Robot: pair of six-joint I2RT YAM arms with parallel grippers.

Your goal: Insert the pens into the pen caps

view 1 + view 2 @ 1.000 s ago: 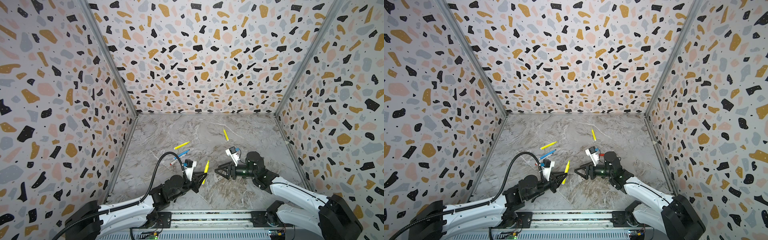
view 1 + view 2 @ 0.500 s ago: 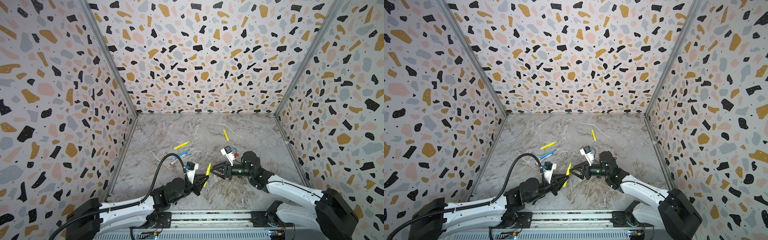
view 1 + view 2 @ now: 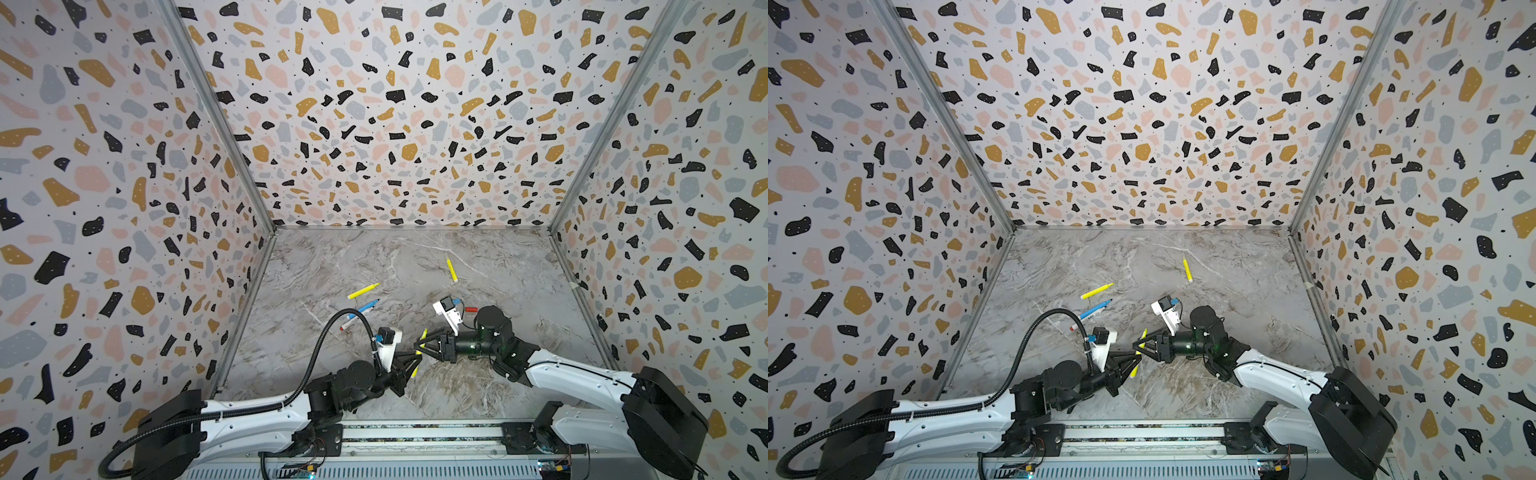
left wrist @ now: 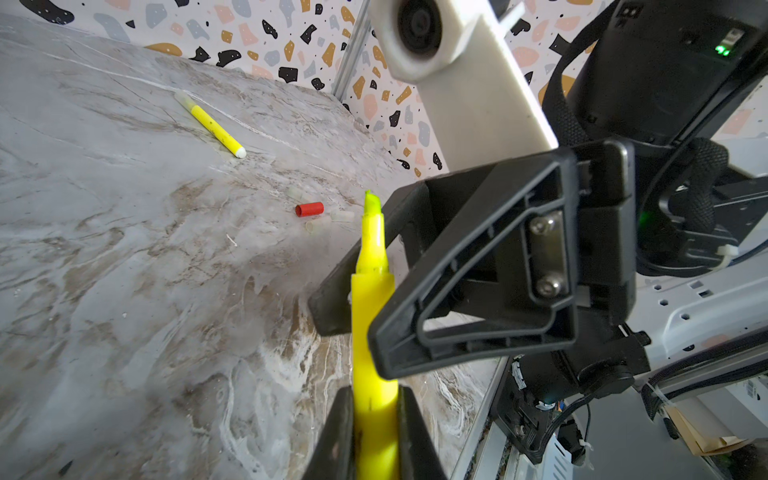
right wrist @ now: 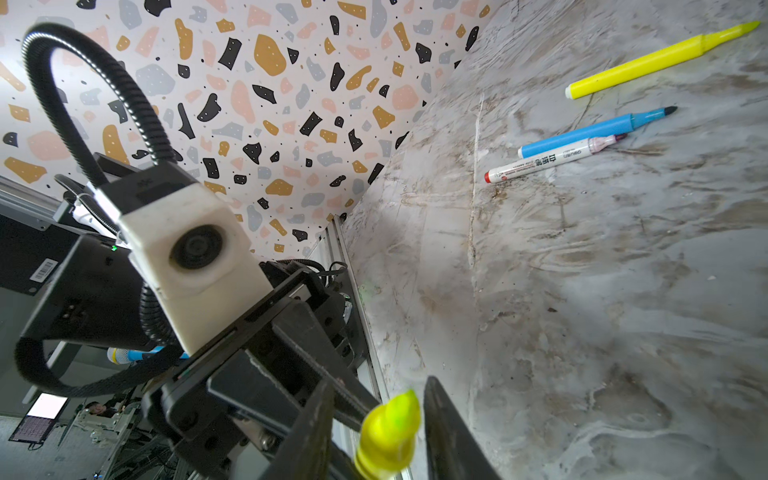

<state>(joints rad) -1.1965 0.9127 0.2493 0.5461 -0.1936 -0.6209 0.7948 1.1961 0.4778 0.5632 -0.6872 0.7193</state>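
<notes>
The left pincer (image 4: 374, 399) squeezes the middle of a bright yellow marker pen with a pointed tip (image 4: 368, 291), holding it up off the grey marble desk (image 4: 145, 291). The right pincer (image 5: 380, 399) has a jaw on each side of the pen near its tip; whether it pinches yet cannot be told. This looks like a hand-over. Next, a free pincer must fetch a small pale tube cap (image 4: 341, 216) lying beside the short red tube cap (image 4: 309, 209).

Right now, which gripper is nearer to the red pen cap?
Right. The right gripper is close to the red pen cap; the left gripper lies farther off, past the yellow pen.
</notes>
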